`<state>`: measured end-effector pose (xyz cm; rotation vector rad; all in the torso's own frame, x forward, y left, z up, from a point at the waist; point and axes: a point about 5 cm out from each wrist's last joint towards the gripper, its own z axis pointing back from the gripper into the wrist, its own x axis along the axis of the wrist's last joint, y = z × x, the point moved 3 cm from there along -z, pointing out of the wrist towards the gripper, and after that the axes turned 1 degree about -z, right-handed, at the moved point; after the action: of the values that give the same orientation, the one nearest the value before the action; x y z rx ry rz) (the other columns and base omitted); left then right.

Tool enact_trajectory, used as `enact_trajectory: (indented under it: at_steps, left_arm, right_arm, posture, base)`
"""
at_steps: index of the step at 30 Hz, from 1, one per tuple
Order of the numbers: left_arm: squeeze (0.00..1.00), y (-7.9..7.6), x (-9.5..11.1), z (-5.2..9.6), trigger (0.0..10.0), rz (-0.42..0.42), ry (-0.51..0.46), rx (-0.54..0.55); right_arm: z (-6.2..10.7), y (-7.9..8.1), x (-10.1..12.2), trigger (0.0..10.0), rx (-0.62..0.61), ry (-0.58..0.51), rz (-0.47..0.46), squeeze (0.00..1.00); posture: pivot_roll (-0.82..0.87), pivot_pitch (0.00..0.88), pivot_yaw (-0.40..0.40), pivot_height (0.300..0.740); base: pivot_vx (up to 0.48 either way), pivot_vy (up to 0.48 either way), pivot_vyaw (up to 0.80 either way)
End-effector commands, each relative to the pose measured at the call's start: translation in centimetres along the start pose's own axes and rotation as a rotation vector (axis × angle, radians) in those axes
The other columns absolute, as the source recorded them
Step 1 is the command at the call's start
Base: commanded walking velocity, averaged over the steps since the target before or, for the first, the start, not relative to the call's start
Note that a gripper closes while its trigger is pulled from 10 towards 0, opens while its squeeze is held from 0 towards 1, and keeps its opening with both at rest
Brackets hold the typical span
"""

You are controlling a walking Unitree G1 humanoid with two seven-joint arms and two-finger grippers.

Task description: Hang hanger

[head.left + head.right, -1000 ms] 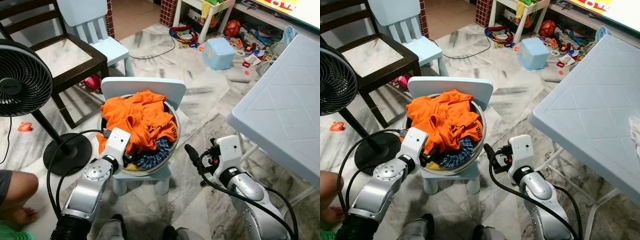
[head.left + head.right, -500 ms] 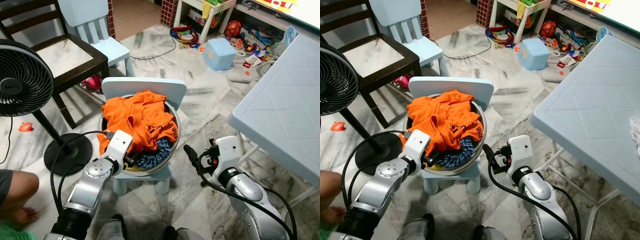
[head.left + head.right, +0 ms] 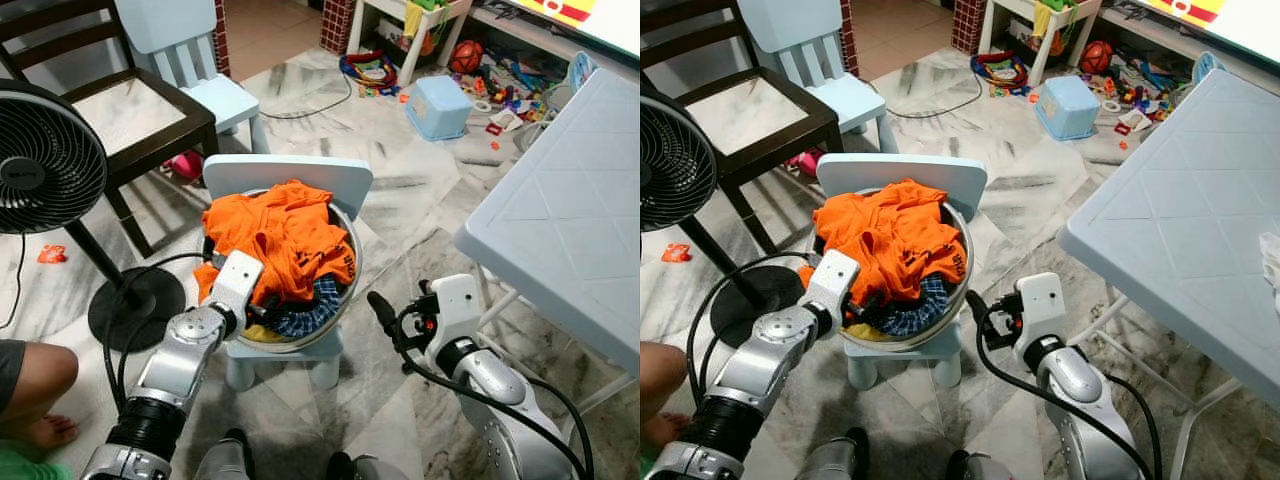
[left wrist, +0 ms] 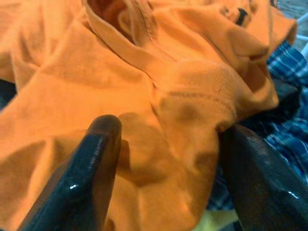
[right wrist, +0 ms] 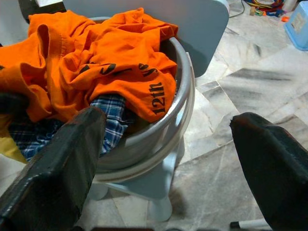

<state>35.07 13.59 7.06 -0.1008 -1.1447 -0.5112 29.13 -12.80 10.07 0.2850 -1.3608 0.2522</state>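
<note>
A steel basin (image 3: 349,268) heaped with clothes stands on a small pale blue chair (image 3: 290,172). An orange shirt (image 3: 275,235) lies on top, over blue checked cloth (image 3: 305,312) and a bit of yellow cloth (image 3: 262,333). My left gripper (image 3: 263,306) reaches into the near left side of the pile. It is open, and a fold of the orange shirt (image 4: 163,106) lies between its fingers (image 4: 91,163). My right gripper (image 3: 386,316) hangs open just right of the basin and points at the basin rim (image 5: 180,103). I cannot make out a hanger.
A standing fan (image 3: 45,160) and its cable are to the left, with a dark wooden chair (image 3: 130,100) and a second blue chair (image 3: 190,40) behind. A pale blue table (image 3: 570,220) is close on the right. Toys and a blue box (image 3: 437,105) litter the far floor. A person's leg (image 3: 30,385) is at lower left.
My left forearm has swung slightly while its gripper stays in the clothes at the basin's near left. The right gripper has barely moved.
</note>
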Motion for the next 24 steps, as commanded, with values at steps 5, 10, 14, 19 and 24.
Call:
enact_trajectory:
  at_steps: [5, 10, 14, 19, 24]
  left_arm:
    - [0.00, -1.2, 0.1, -0.5, 0.0, 0.010, -0.016, -0.071]
    - [0.00, -1.5, 0.4, -0.8, 0.0, -0.005, -0.019, -0.090]
    - [0.00, -1.6, 0.4, -0.9, 0.0, -0.011, -0.016, -0.103]
    - [0.00, -2.1, -0.4, -0.9, 0.0, -0.025, 0.017, -0.145]
    - [0.00, -2.2, -0.6, -0.9, 0.0, -0.031, 0.021, -0.153]
  right_arm:
    - [0.2, 0.0, -0.2, 10.0, -0.007, 0.010, -0.007, 0.00]
    - [0.3, 0.0, -0.2, 10.0, -0.006, 0.011, -0.006, 0.00]
    - [0.3, 0.0, -0.2, 10.0, -0.008, 0.013, -0.006, 0.00]
    - [0.3, 0.1, -0.2, 10.0, -0.007, 0.013, -0.015, 0.00]
    - [0.4, 0.2, -0.1, 10.0, 0.001, 0.006, -0.041, 0.00]
  posture:
    - [0.04, 0.181, -0.091, 0.740]
    - [0.03, 0.188, -0.090, 0.740]
    - [0.03, 0.191, -0.088, 0.740]
    - [0.03, 0.195, -0.086, 0.740]
    - [0.04, 0.195, -0.086, 0.740]
  base:
    - [0.000, 0.000, 0.00]
    - [0.000, 0.000, 0.00]
    - [0.000, 0.000, 0.00]
    - [0.000, 0.000, 0.00]
    - [0.000, 0.000, 0.00]
